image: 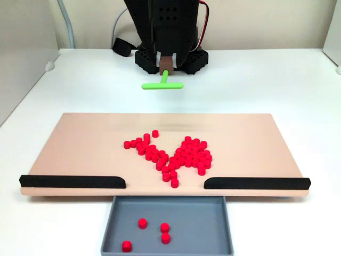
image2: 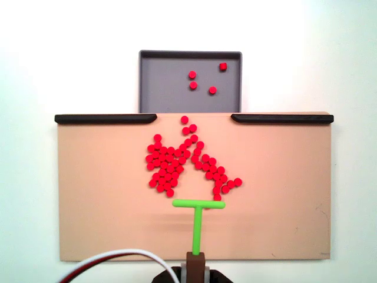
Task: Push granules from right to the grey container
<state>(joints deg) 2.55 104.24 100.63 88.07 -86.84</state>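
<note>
Clamping the green T-shaped stick (image2: 198, 217), the gripper (image2: 195, 257) is seen at the tan board's (image2: 283, 194) near edge. Granules (image2: 177, 162) are heaped mid-board; four are seen in the grey container (image: 213, 224). The stick's height above the board is shown in a fixed view (image: 163, 82).

No readable text, labels, numbers — nothing legible on anything

Fixed view, low and frontal: placed past the grey container (image: 168, 221), facing back across the tan board (image: 80, 144) toward the arm base (image: 170, 56), moderately near. Fixed view, high: looking straight down from above the arm's side, container (image2: 190, 62) at top. Shared: board, black strips (image2: 106, 118), granules (image2: 177, 165), green T-stick (image2: 198, 218).
</note>
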